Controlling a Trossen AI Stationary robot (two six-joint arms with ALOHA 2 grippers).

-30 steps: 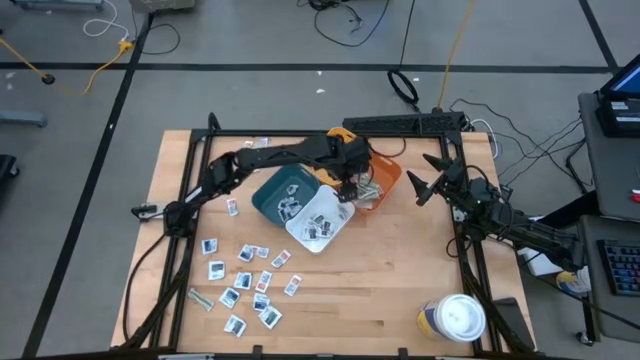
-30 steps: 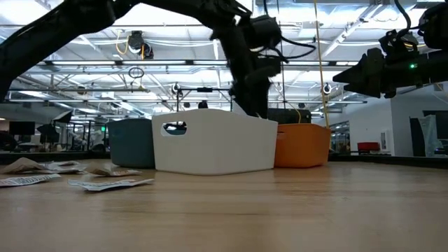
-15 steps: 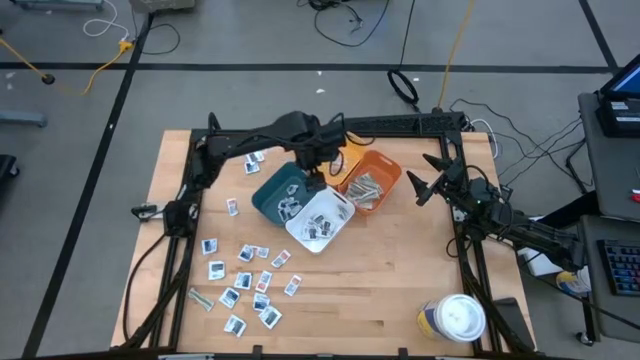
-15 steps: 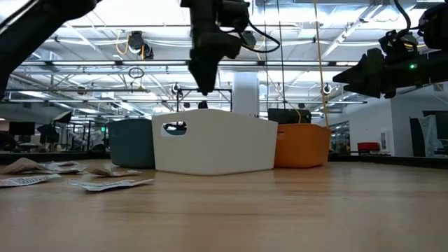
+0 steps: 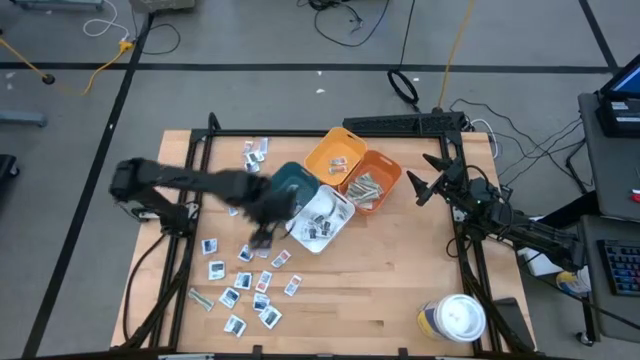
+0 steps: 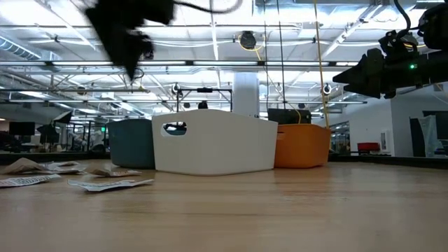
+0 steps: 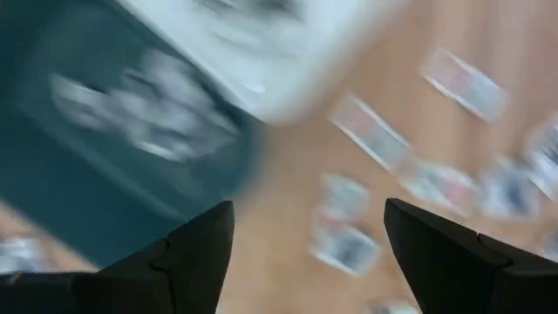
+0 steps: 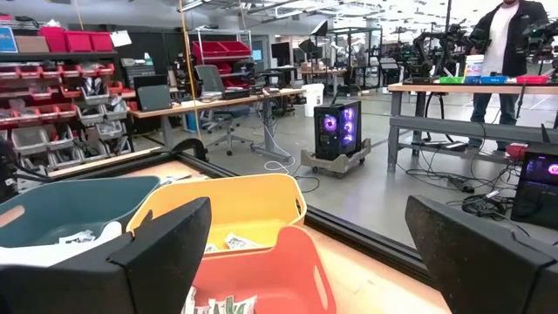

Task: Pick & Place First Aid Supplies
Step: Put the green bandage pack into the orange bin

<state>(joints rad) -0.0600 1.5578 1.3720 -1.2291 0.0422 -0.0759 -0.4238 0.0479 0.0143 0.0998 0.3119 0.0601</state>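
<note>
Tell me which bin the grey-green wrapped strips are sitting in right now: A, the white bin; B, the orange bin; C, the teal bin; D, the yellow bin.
B: in the high view the grey-green wrapped strips lie inside the orange bin, while the white bin beside it holds small square packets instead.

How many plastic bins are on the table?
4, clustered at the table's far middle: the teal bin, the white bin touching it, the yellow bin behind, the orange bin beside the yellow one.
</note>
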